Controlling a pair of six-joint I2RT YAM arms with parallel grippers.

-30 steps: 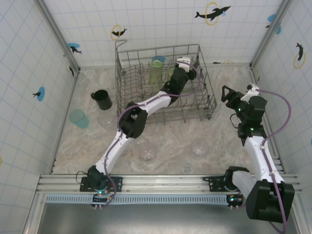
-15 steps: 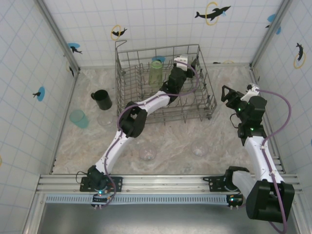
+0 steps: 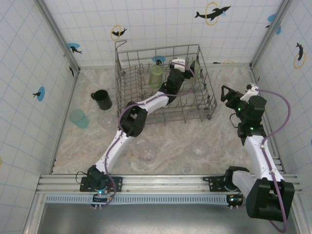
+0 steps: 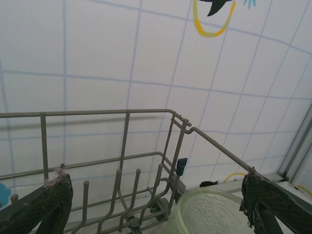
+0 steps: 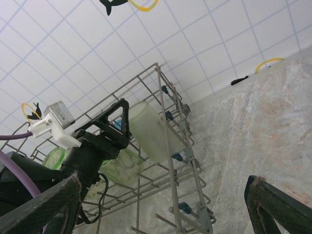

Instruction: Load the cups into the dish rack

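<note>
Back wall (image 3: 161,29): white tiles ruled with pale blue lines; a dolphin sticker (image 3: 218,10) in a yellow ring is placed at upper right
Left wall (image 3: 24,73): tiled alike; small blue and black fish stickers are scattered
Right wall (image 3: 292,87): tiled alike
Corner post (image 3: 55,30): grey metal, slanted, upper left
Table top (image 3: 170,141): marbled beige; evenly lit
Rail (image 3: 165,179): aluminium, laid across the bottom

green tumbler (image 4: 209,215): cut by bottom edge | dish rack (image 4: 97,113): base cropped
</note>
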